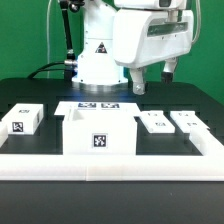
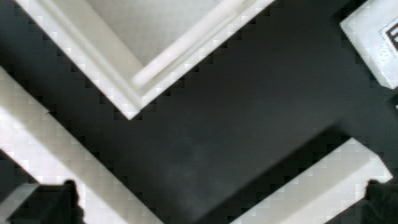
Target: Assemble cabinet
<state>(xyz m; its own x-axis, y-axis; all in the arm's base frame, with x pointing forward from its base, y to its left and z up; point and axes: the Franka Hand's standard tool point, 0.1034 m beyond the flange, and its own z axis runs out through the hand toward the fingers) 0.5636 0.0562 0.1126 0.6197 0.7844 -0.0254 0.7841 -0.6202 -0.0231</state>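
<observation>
The cabinet body point(image 1: 100, 135), a white open-topped box with a marker tag on its front, stands at the middle front of the table. Two small white door panels point(image 1: 155, 122) point(image 1: 187, 121) lie to its right in the exterior view. A small tagged white block point(image 1: 25, 120) lies to its left. My gripper point(image 1: 153, 80) hangs high above the table, in front of the panels, and touches nothing. In the wrist view the gripper point(image 2: 214, 205) is open, its dark fingertips point(image 2: 45, 205) far apart, with black table and white angled pieces between them. The wrist view shows a white angled corner point(image 2: 143, 75).
The white robot base point(image 1: 98, 60) stands at the back centre, with the marker board point(image 1: 98, 104) in front of it. A white rail point(image 1: 110, 163) runs along the table's front edge and up both sides. A tagged white edge point(image 2: 382, 40) shows in the wrist view.
</observation>
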